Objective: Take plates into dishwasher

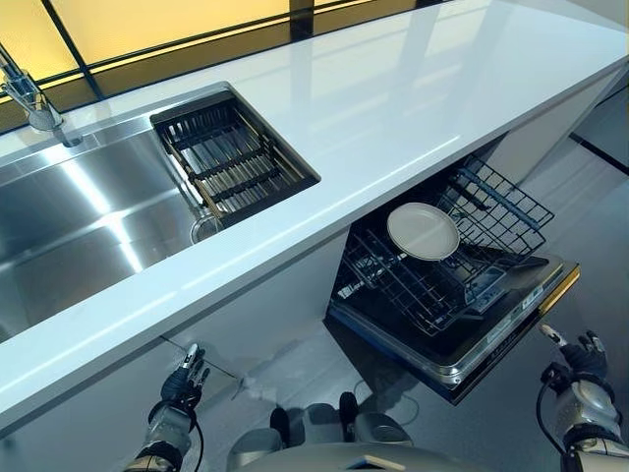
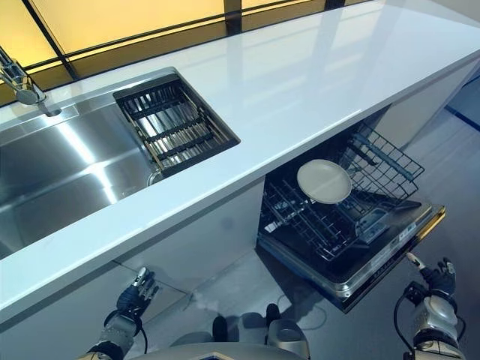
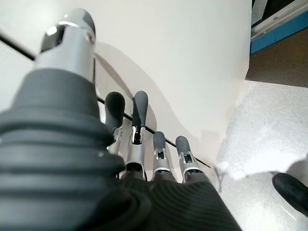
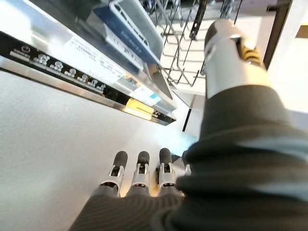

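Note:
One white round plate lies in the pulled-out lower rack of the open dishwasher under the counter. It also shows in the right eye view. My left hand hangs low in front of the white cabinet front, fingers straight and empty; its wrist view shows the fingers against the cabinet. My right hand hangs low just right of the dishwasher door's front edge, fingers straight and empty.
A white countertop runs across above the dishwasher. A steel sink with a dark wire drainer basket and a tap sits at the left. The open door juts out over the floor.

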Motion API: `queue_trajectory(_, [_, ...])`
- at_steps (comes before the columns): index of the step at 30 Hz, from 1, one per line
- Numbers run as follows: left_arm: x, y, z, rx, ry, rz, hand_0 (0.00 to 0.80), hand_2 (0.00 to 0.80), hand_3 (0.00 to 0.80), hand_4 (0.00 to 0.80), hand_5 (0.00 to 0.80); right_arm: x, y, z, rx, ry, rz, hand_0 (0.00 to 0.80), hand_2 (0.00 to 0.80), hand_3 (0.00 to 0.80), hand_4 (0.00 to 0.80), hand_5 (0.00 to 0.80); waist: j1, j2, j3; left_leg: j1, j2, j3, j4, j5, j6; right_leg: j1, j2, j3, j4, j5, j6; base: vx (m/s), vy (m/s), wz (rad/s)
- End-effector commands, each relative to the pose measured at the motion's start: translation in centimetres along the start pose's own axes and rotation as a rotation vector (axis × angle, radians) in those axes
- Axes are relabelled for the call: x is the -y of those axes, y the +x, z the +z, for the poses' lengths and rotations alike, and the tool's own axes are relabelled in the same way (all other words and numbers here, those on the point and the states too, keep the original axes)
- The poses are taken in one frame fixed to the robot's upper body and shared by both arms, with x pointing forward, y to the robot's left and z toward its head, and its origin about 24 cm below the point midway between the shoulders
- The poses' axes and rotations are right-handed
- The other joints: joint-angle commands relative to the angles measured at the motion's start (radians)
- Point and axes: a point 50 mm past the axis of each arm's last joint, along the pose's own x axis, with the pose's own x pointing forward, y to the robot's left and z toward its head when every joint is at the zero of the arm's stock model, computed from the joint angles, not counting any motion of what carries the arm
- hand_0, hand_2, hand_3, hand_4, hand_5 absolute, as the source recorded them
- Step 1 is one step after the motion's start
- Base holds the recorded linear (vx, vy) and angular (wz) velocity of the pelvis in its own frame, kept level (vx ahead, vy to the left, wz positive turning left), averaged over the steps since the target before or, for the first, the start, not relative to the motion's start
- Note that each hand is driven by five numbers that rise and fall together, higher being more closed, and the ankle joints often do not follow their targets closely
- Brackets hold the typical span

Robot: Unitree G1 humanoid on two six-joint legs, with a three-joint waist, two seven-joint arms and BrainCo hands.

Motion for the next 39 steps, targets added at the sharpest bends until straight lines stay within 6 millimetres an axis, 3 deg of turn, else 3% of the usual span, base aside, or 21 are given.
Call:
queue_trajectory(1, [2.4,1.2,4.1,0.135,0.001,-0.075,0.0,0.0,0.0,0.0,0.0,0.4,0.9,2.9,0.082,0.048,-0.042,0.0,0.0,0.0,0.0,0.0,0.035,0.019,0.016,0.027,-0.037,-0.011,0.006,-0.055,0.017,-0.07,0.045,-0.077,0.178,0.009,0.046,-0.234,-0.116,-0.33])
queue_trajectory(2, [2.2,1.1,4.6,0.158,-0.007,-0.072,0.0,0.0,0.0,0.0,0.0,-0.2,0.8,2.5,0.071,0.049,-0.042,0.0,0.0,0.0,0.0,0.0,0.042,0.039,0.022,0.01,-0.015,0.002,0.014,-0.042,0.026,-0.085,0.029,-0.06,0.321,-0.016,0.044,-0.211,-0.122,-0.5])
queue_trajectory(4, [2.3,1.1,4.9,0.173,-0.015,-0.08,0.0,0.0,0.0,0.0,0.0,-0.4,0.7,1.8,0.049,0.07,-0.039,0.0,0.0,0.0,0.0,0.0,0.045,0.046,0.021,-0.01,-0.009,-0.003,0.03,-0.042,0.034,-0.093,0.018,-0.033,0.361,-0.051,0.036,-0.184,-0.168,-0.38])
queue_trajectory(5, [2.8,1.2,5.5,0.194,-0.034,-0.103,0.0,0.0,0.0,0.0,0.0,-1.0,0.5,1.2,0.038,0.09,-0.045,0.0,0.0,0.0,0.0,0.0,0.057,0.044,0.015,-0.043,-0.008,-0.009,0.05,-0.038,0.03,-0.054,0.004,-0.028,0.268,-0.094,0.018,-0.158,-0.241,0.06])
queue_trajectory(8, [4.2,1.6,6.7,0.244,-0.085,-0.127,0.0,0.0,0.0,0.0,0.0,-2.9,0.5,0.9,0.017,0.131,-0.009,0.0,0.0,0.0,0.0,0.0,0.075,0.034,0.021,-0.088,-0.011,0.002,0.076,-0.038,0.011,-0.004,-0.002,-0.038,0.13,-0.086,0.018,-0.176,-0.209,0.04])
queue_trajectory(11, [7.0,1.9,8.9,0.306,-0.154,-0.21,0.0,0.0,0.0,0.0,0.0,-6.1,0.8,2.3,0.002,0.193,0.077,0.0,0.0,0.0,0.0,0.0,0.087,0.044,0.057,-0.138,-0.004,0.002,0.091,-0.027,-0.001,-0.026,0.005,-0.033,0.096,-0.082,0.008,-0.302,-0.192,0.02])
queue_trajectory(13, [8.2,2.0,9.2,0.32,-0.148,-0.262,0.0,0.0,0.0,0.0,0.0,-7.2,0.8,2.5,-0.006,0.233,0.127,0.0,0.0,0.0,0.0,0.0,0.092,0.053,0.074,-0.155,-0.006,-0.011,0.086,-0.016,-0.004,-0.037,0.009,-0.035,0.092,-0.083,0.003,-0.217,-0.141,0.05])
queue_trajectory(19, [8.5,1.9,9.8,0.352,-0.142,-0.332,0.0,0.0,0.0,0.0,0.0,-7.8,0.3,0.8,-0.054,0.265,0.227,0.0,0.0,0.0,0.0,0.0,0.088,0.09,0.095,-0.146,-0.022,-0.058,0.053,-0.002,-0.004,-0.048,0.014,-0.048,0.093,-0.097,-0.008,-0.094,-0.079,0.09])
queue_trajectory(25, [9.0,1.8,9.8,0.359,-0.158,-0.371,0.0,0.0,0.0,0.0,0.0,-8.6,-0.2,0.0,-0.077,0.283,0.357,0.0,0.0,0.0,0.0,0.0,0.083,0.124,0.106,-0.138,-0.03,-0.077,0.046,0.0,0.0,-0.063,0.007,-0.056,0.122,-0.112,-0.013,-0.05,-0.01,0.09])
queue_trajectory(34, [10.0,1.9,9.2,0.352,-0.173,-0.422,0.0,0.0,0.0,0.0,0.0,-12.5,-0.7,2.8,0.039,0.253,0.62,0.0,0.0,0.0,0.0,0.0,0.085,0.166,0.129,-0.145,-0.047,-0.09,0.06,0.0,0.001,-0.088,-0.014,-0.061,0.164,-0.129,-0.017,-0.056,0.019,0.05])
queue_trajectory(39, [9.5,1.9,8.6,0.331,-0.167,-0.411,0.0,0.0,0.0,0.0,0.0,-16.4,-2.2,5.6,0.169,0.258,0.918,0.0,0.0,0.0,0.0,0.0,0.086,0.177,0.127,-0.125,-0.055,-0.097,0.048,0.004,0.004,-0.078,-0.024,-0.066,0.167,-0.13,-0.017,-0.001,0.026,0.01])
